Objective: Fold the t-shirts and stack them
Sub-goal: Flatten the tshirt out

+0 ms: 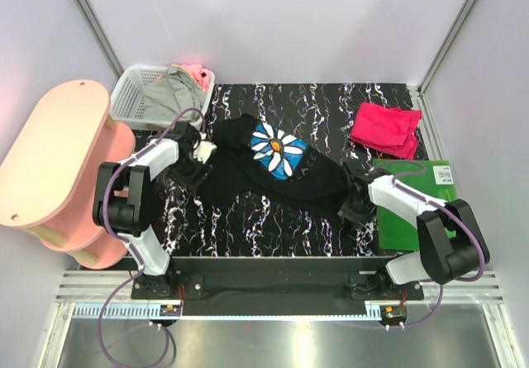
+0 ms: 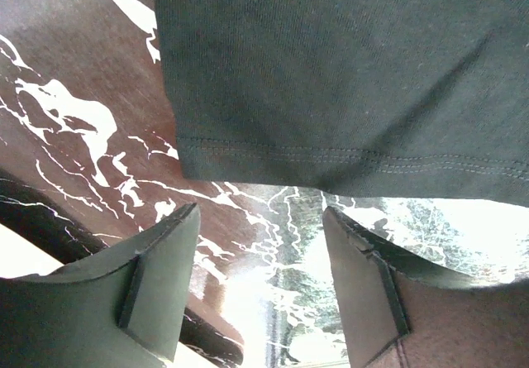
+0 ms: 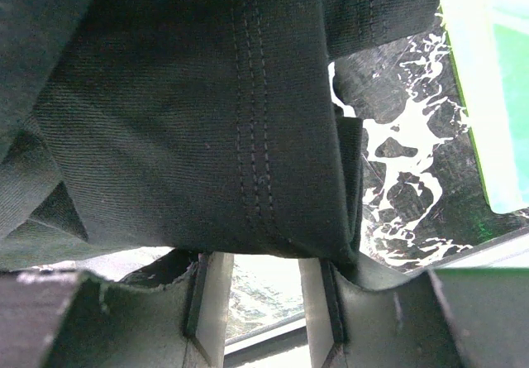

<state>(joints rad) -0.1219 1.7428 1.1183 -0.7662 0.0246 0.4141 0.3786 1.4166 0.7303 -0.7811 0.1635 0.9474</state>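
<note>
Farthest out to the left of my left gripper (image 1: 202,155) stands a pink three-tier stand (image 1: 54,145). Beyond that gripper and a little to its left, a white lattice basket (image 1: 132,95) holds grey cloth (image 1: 169,91) and a bit of pink cloth.

My left gripper hovers low over the black, white-veined table (image 1: 248,227). Its jaws stand wide apart and hold nothing. In the left wrist view, the stitched hem of the black t-shirt (image 2: 347,78) lies flat on the table just past my fingertips (image 2: 178,236), not between them.

The black t-shirt (image 1: 248,169) is bunched into a slanting band that stretches from my left gripper across to my right gripper (image 1: 354,190). Its blue-and-white daisy print (image 1: 277,149), with an orange centre, faces up about midway between the two grippers, slightly to the far side.

My right gripper sits at the other end of the shirt. Its jaws are partly open, with a narrow gap through which the table shows. In the right wrist view, a thick doubled fold of the black t-shirt (image 3: 207,120) lies right against my fingertips (image 3: 207,289), draping over the right one. No cloth is caught between them.

Beyond my right gripper and a little to its right, well apart from it, the crimson-pink t-shirt (image 1: 386,128) lies in a loose folded heap on the table. Just to the right of my right gripper lies a flat green board (image 1: 413,211).
</note>
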